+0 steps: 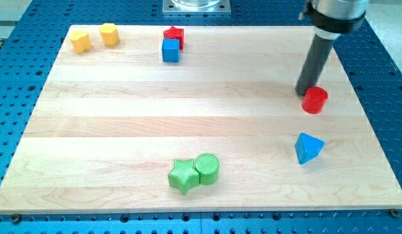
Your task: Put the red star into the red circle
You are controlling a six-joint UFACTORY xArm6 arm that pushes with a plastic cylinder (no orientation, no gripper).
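The red star (174, 34) lies near the view's top, left of centre, touching the top of a blue cube (170, 51). The red circle (315, 100) is a short red cylinder at the view's right, about mid-height. My tip (306, 90) rests on the board right at the upper left edge of the red circle, touching or nearly touching it. The tip is far to the right of the red star.
Two yellow blocks (81, 41) (109, 34) sit side by side at the view's top left. A green star (183, 175) touches a green cylinder (207, 168) at the view's bottom centre. A blue triangular block (308, 148) lies below the red circle.
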